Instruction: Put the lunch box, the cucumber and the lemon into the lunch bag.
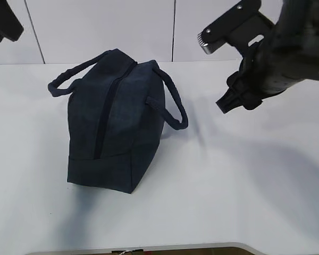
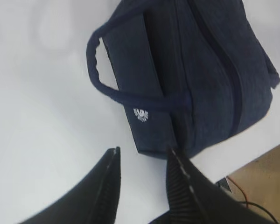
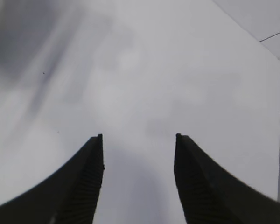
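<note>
The lunch bag [image 1: 114, 125] is seen standing on the white worktop [image 1: 244, 180], its zipper [image 1: 109, 109] drawn closed along the top and one loop handle [image 1: 170, 103] hanging off each side. A small white logo [image 2: 141, 114] is shown on the bag's side panel. The left gripper [image 2: 142, 156] is held above the worktop just beside the bag, jaws partly open and empty. The right gripper [image 3: 139, 140] is held well to the right of the bag, jaws spread wider, nothing between them.
</note>
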Controlling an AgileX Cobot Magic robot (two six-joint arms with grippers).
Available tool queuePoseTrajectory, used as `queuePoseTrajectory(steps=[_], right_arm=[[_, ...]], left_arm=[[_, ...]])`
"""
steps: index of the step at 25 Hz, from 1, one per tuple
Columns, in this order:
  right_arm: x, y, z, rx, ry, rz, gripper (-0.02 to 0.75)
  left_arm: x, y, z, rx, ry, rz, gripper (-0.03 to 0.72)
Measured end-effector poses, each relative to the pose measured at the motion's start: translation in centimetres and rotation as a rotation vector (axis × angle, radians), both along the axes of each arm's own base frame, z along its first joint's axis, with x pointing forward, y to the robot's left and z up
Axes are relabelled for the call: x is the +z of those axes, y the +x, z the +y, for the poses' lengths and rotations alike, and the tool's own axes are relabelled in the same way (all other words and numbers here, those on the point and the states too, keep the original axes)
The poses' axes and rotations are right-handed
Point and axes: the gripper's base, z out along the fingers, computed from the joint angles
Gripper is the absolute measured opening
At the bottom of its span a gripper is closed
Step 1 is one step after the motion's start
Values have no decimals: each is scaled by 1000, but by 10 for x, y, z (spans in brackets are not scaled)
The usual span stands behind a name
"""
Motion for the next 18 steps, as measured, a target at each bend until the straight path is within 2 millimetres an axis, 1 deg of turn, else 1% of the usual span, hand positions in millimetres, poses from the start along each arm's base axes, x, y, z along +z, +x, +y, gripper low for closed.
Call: queuePoseTrajectory(steps=[6,8,13,18], right_arm=[[17,-18,-5,-2,100,54,402],[18,-25,-6,6,118,108,402],[23,-42,-10,15,123,231,402],[32,-59,-15,4,150,331,402]], left_arm=[[3,-34,7,3,-2,-5,239],[3,-47,9,3,-3,-4,239],[10,-77,15,3,-9,-38,239],[14,-100,20,3,-16,-71,239]])
